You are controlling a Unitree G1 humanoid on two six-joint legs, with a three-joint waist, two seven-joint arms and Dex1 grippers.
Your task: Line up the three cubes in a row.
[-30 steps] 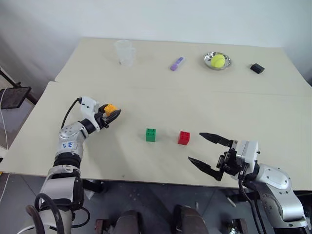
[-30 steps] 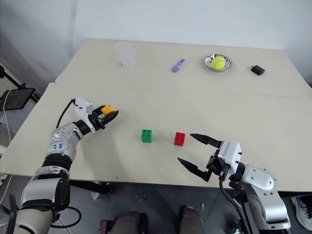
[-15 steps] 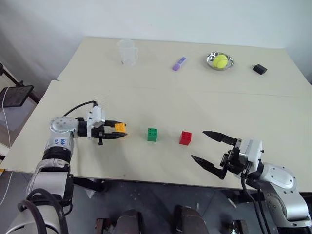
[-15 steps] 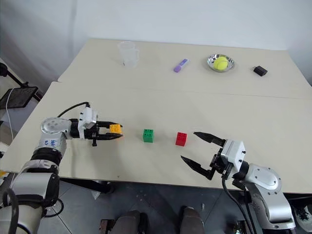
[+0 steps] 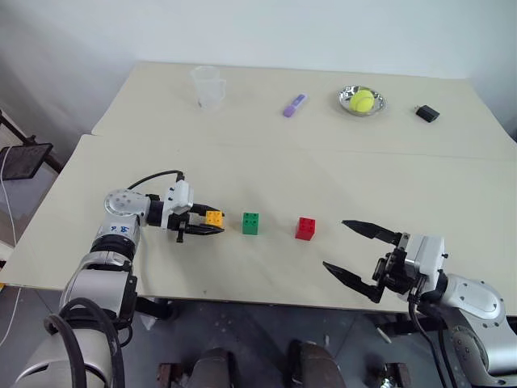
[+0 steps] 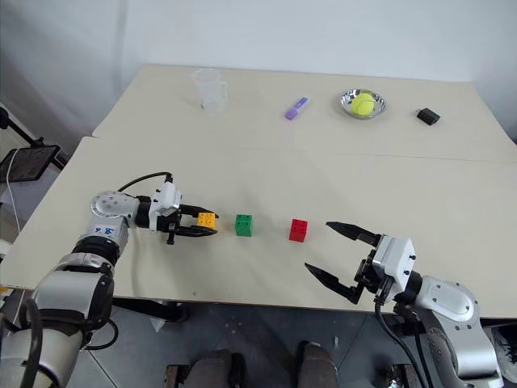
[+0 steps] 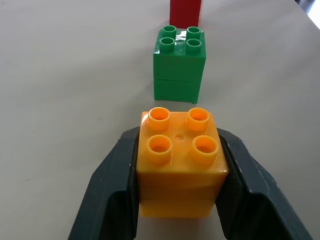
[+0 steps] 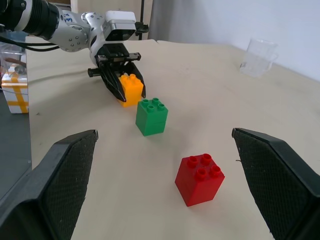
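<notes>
Beige table, cubes near front edge. Left gripper straddles orange cube, fingers beside its sides; grip or release unclear. Green cube just right, red cube further right, roughly one line. Right gripper spread wide, empty.

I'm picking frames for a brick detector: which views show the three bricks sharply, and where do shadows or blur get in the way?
Left wrist view: orange brick crisp, studs glossy; green brick sharp; red brick cut off by the frame edge. Right wrist view: all three sharp with soft shadows, the near fingers dark and blurred. Head views: even light, bricks small.
</notes>
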